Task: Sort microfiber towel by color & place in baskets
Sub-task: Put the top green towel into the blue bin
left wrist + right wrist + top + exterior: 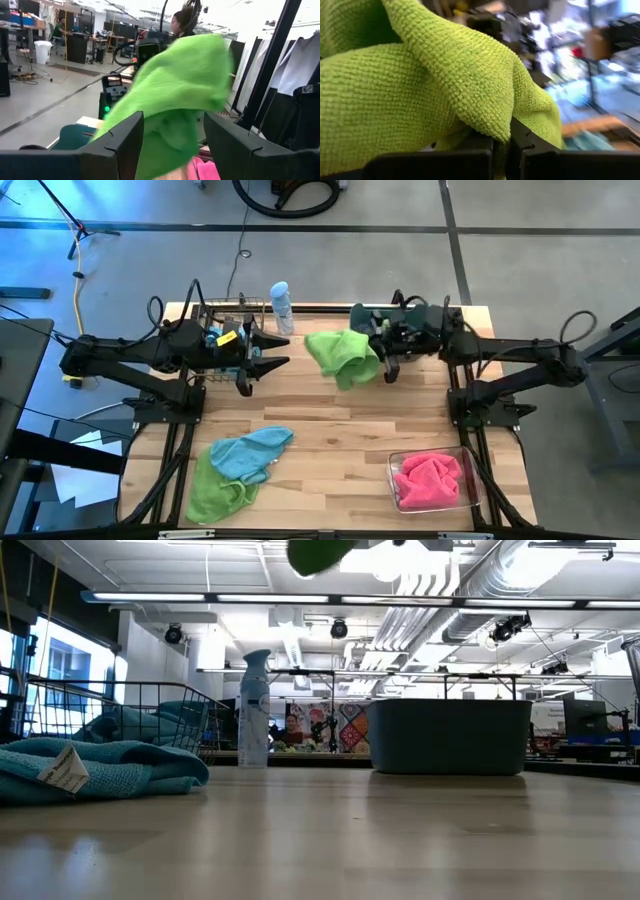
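Near edge of the bench [330, 405]: a blue towel [250, 452] lying over a green one [212, 492] at the near left corner, and pink towels [430, 478] already in the clear bin [394, 483] at the near right corner.

Farther back, the right gripper [386, 372] is clamped on a lime towel [343, 355] and holds it in the air, just in front of the tub [358, 313] at the far edge. Step in hand, I judge: carrying green to its basket. Next move calls for getting the cloth over the tub rim, then letting go.

The left gripper [246, 367] waits with fingers apart and nothing between them, near the wire basket [228, 310] at the far left, beside the spray bottle [281, 308].

Right wrist view shows the pinch on the cloth fold. Low view shows the tub wall [450, 737] and what looks like blue cloth in the wire basket, not certain. Left wrist view shows a person beyond the bench.
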